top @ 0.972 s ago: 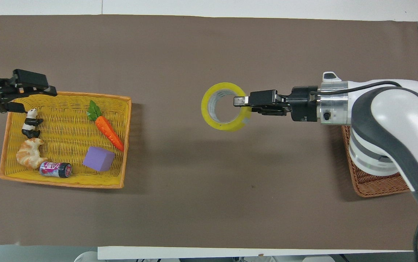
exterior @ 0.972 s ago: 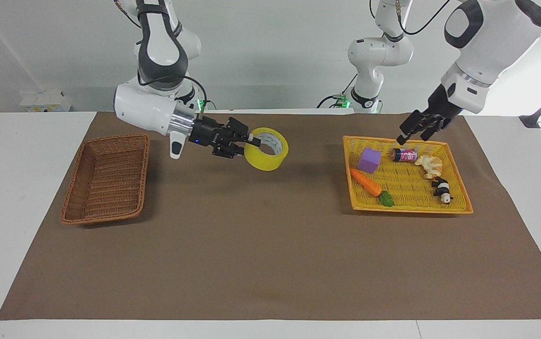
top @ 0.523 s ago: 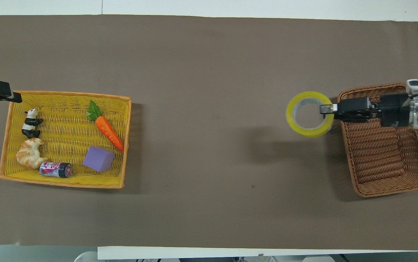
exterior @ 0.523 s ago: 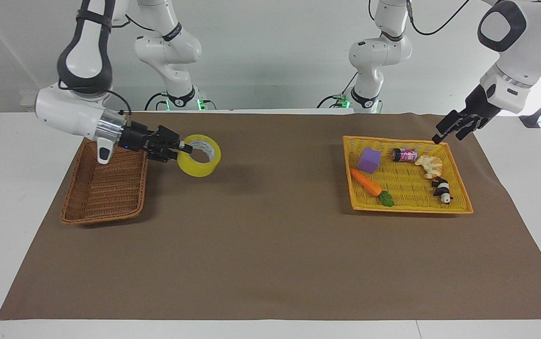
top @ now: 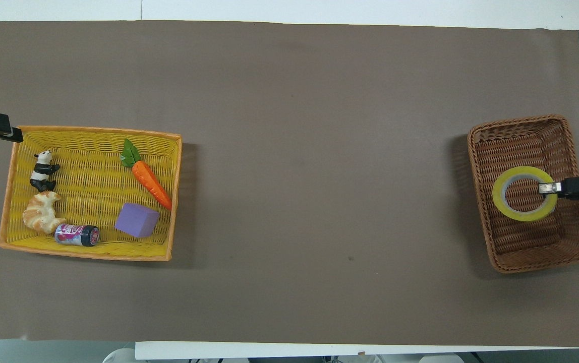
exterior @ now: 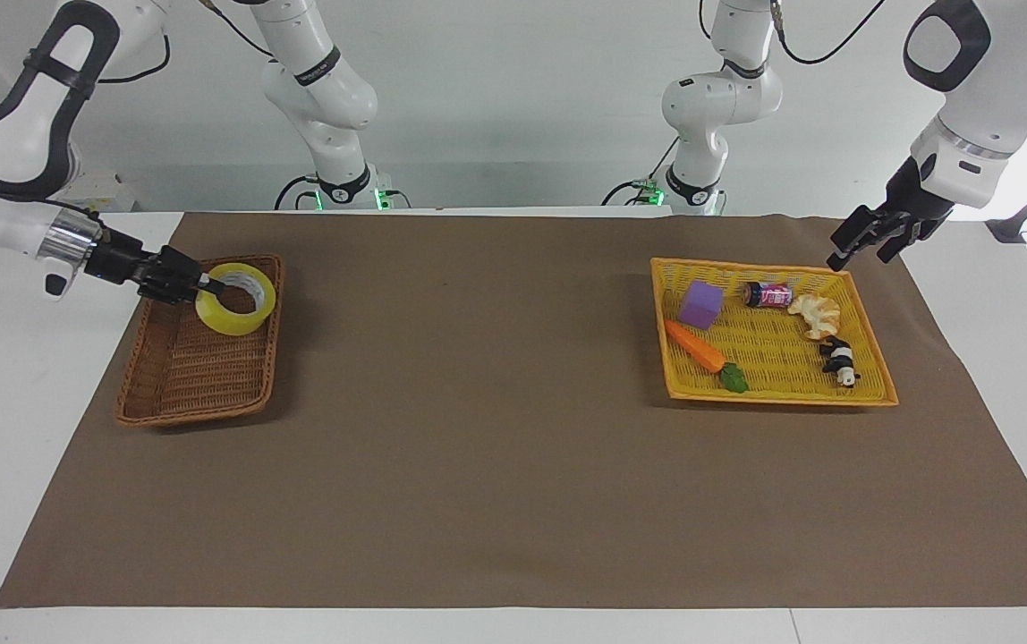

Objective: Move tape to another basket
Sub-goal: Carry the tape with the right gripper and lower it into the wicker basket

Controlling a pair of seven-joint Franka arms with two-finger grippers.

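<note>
Your right gripper (exterior: 209, 287) is pinching the wall of the tape (exterior: 236, 310), one finger inside the ring and one outside, and it holds the roll in the air over the basket (exterior: 166, 394). That arm comes in from beyond the basket's outer end of the desk (exterior: 513, 501), its forearm slanting well down toward the roll, wrist out beyond the basket's rim. In the overhead view only the fingertips (top: 551, 188) and a short stretch of the black gripper show, reaching in from the frame's edge, while the tape (top: 524, 193) sits over the middle of the basket (top: 521, 126), hole facing up. In the facing view the roll is tilted, with the printed white core visible inside it. Whether it touches the wicker floor you cannot tell from these views.

Your left gripper (exterior: 861, 243) has its fingers spread and holds nothing. It hangs high by the corner of the yellow tray (exterior: 777, 397) farthest from the robots' bases, at the left arm's end of the desk, with the forearm angled steeply down from a raised elbow. In the tray lie a purple block (exterior: 701, 304), a toy carrot (exterior: 698, 349), a small can (exterior: 768, 294), a croissant (exterior: 816, 313) and a panda figure (exterior: 838, 360).
</note>
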